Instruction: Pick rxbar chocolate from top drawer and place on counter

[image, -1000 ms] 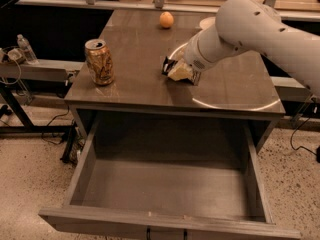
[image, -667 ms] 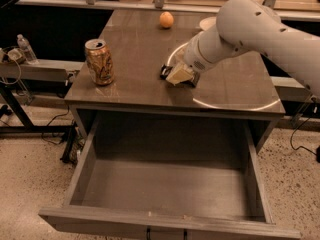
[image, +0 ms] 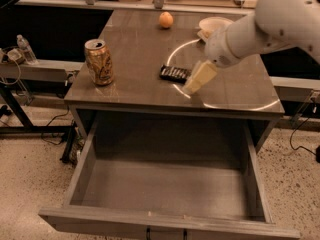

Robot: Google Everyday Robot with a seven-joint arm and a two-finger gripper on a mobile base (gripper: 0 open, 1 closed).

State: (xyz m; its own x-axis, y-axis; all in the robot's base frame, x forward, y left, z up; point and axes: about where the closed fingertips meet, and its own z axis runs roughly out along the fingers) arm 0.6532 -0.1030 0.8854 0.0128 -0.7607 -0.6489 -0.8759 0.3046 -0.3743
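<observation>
The rxbar chocolate (image: 175, 73), a flat black wrapper with white lettering, lies on the counter (image: 135, 49) at the left edge of the white circle (image: 240, 106). My gripper (image: 197, 80), with cream fingers, hangs just right of the bar and slightly above the counter. It is open and holds nothing. The top drawer (image: 165, 223) is pulled fully out below the counter's front edge, and its grey inside shows nothing in it.
A gold soda can (image: 99, 61) stands at the counter's front left. An orange (image: 166, 19) and a white dish (image: 215, 24) sit at the back. A water bottle (image: 24, 49) is on a side shelf at left. Cables lie on the floor.
My gripper has let go of the bar and moved right and a little toward the front. The bar now lies uncovered on the counter.
</observation>
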